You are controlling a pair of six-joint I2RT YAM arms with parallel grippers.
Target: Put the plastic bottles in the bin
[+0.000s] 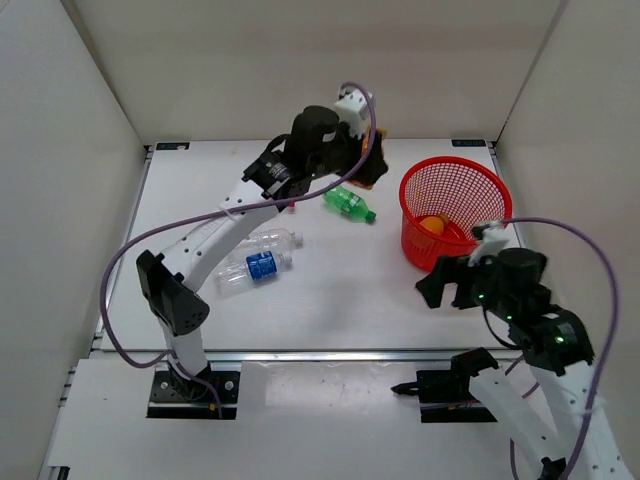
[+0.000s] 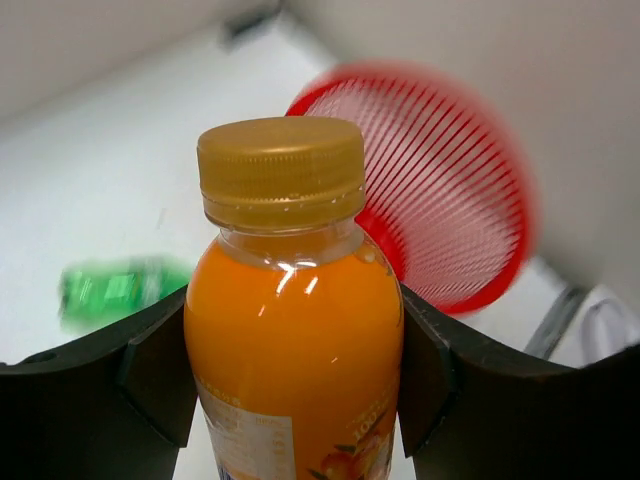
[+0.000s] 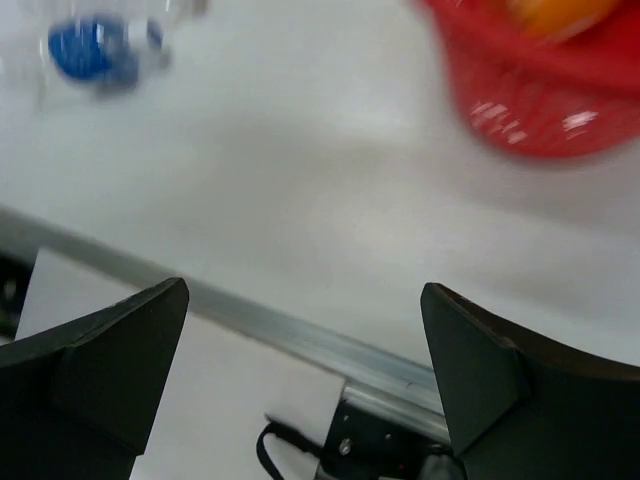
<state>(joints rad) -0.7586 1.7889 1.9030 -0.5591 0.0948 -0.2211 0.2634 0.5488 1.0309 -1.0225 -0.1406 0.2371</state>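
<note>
My left gripper point(image 2: 295, 375) is shut on an orange bottle point(image 2: 295, 330) with a gold cap, held upright between its fingers. In the top view the left gripper point(image 1: 368, 162) hangs over the far middle of the table, left of the red mesh bin point(image 1: 478, 178). The bin point(image 2: 455, 190) shows behind the bottle in the left wrist view. Another orange bottle point(image 1: 434, 225) lies inside the bin. A green bottle point(image 1: 350, 205) lies near the held one. A clear bottle point(image 1: 272, 240) and a blue-labelled bottle point(image 1: 255, 268) lie at centre-left. My right gripper point(image 1: 440, 285) is open and empty, in front of the bin.
White walls close in the table on the left, back and right. A metal rail point(image 3: 330, 345) runs along the table's near edge below my right gripper point(image 3: 305, 350). The bin point(image 3: 540, 100) and the blue-labelled bottle point(image 3: 95, 50) show blurred at the top of the right wrist view.
</note>
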